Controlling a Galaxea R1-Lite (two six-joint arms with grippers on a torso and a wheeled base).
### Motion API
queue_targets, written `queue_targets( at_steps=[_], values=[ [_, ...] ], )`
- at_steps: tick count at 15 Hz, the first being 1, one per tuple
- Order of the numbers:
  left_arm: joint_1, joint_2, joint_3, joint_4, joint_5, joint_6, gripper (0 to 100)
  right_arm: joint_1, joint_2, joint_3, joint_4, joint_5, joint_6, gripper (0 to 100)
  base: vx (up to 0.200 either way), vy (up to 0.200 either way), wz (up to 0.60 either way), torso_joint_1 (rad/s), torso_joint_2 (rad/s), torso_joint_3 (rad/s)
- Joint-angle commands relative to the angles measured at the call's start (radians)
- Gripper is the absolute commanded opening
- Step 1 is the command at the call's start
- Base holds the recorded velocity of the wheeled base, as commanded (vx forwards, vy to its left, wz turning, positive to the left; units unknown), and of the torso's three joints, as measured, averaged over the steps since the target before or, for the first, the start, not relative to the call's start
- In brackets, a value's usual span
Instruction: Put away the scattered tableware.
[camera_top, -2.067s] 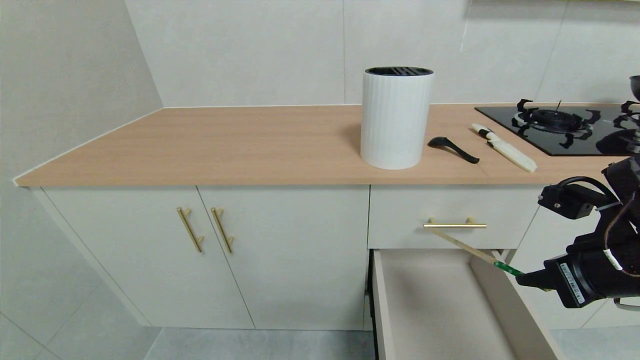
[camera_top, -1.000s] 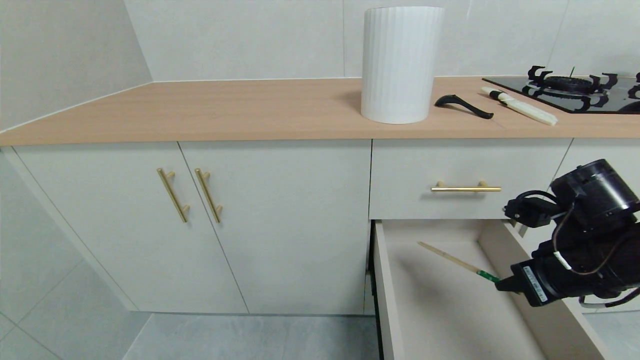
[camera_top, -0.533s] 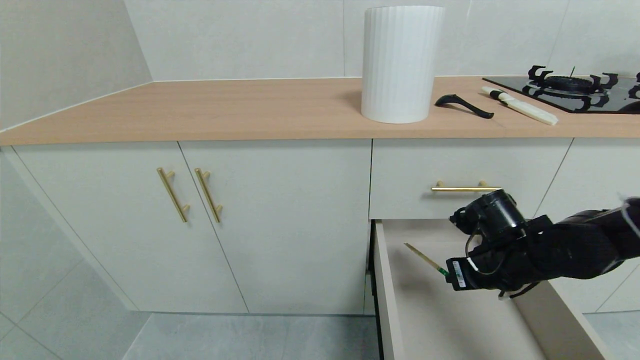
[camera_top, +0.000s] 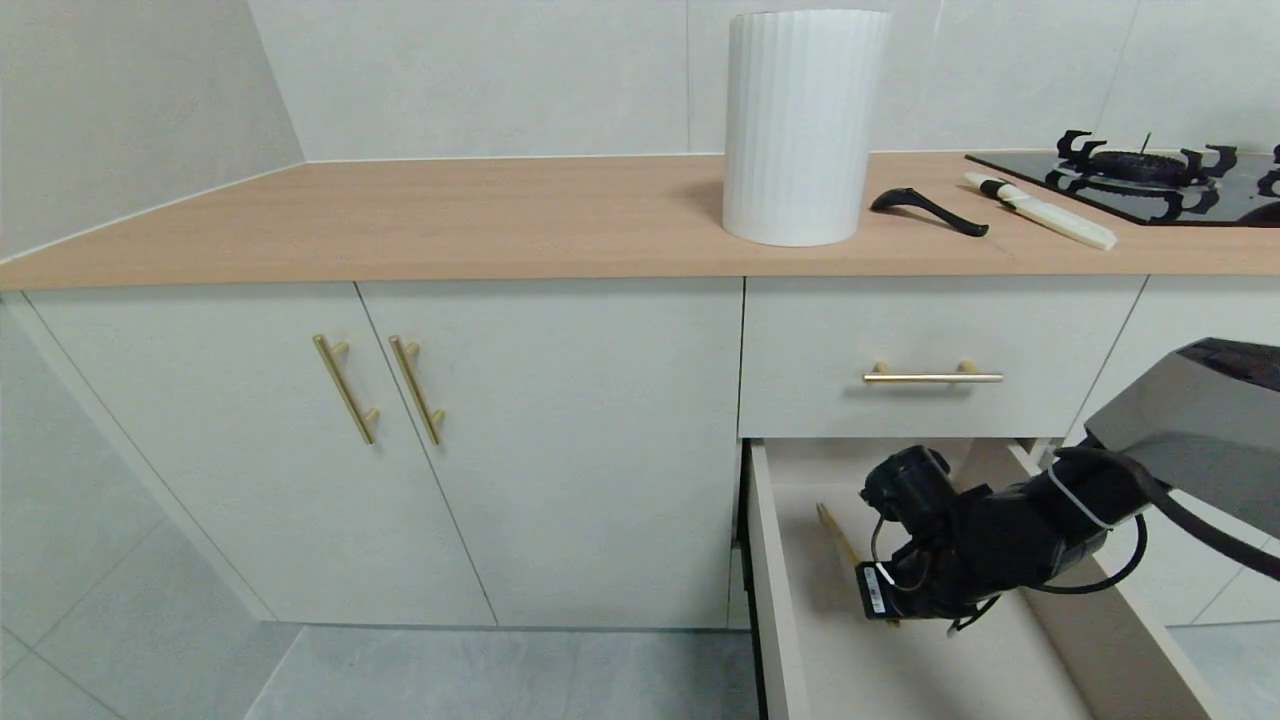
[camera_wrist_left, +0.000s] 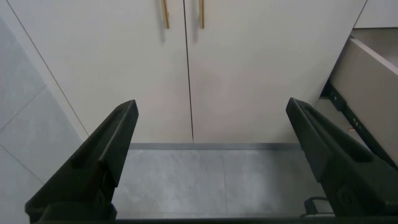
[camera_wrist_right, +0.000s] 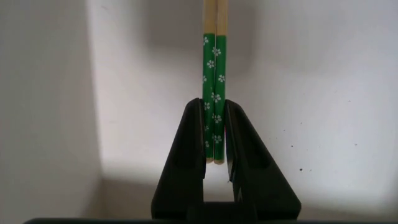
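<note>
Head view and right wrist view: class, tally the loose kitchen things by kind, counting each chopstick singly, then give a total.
chopsticks: 2
black spoon: 1
knife: 1
white holder: 1
Total: 5

On the bench (camera_top: 400, 220), a holder (camera_top: 803, 125) is placed near the front edge. To its right a spoon (camera_top: 928, 212) is laid, then a knife (camera_top: 1040, 211), and a hob (camera_top: 1140, 165) is set further right. Under the bench, two cabinet doors (camera_top: 550, 450) are found on the left and a closed drawer (camera_top: 820, 350) on the right. Below it an open drawer (camera_top: 770, 580) stands out. Inside this one, chopsticks (camera_top: 835, 530) are held by the right tool (camera_top: 880, 595), near the left wall.
</note>
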Motion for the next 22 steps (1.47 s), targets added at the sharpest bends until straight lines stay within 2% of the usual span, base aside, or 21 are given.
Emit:
queue_targets(
  at_steps=[1, 6, 13, 14, 22],
  values=[
    [0.0, 0.0, 0.0, 0.0, 0.0, 0.0, 100, 0.001, 0.048, -0.003, -0.002, -0.001, 0.0, 0, 0.0, 0.0, 0.0, 0.0, 0.0, 0.0],
    [0.0, 0.0, 0.0, -0.001, 0.0, 0.0, 100, 0.001, 0.105, 0.002, -0.068, -0.057, 0.002, 0, 0.0, 0.0, 0.0, 0.0, 0.0, 0.0],
    [0.0, 0.0, 0.0, 0.0, 0.0, 0.001, 100, 0.001, 0.115, 0.0, -0.074, -0.058, 0.002, 0, 0.0, 0.0, 0.0, 0.0, 0.0, 0.0],
    [0.0, 0.0, 0.0, 0.0, 0.0, 0.0, 100, 0.001, 0.115, 0.0, -0.074, -0.058, 0.002, 100, 0.0, 0.0, 0.0, 0.0, 0.0, 0.0],
    [0.0, 0.0, 0.0, 0.0, 0.0, 0.0, 100, 0.001, 0.068, 0.005, -0.068, -0.06, 0.002, 100, 0.0, 0.0, 0.0, 0.0, 0.0, 0.0]
  ],
)
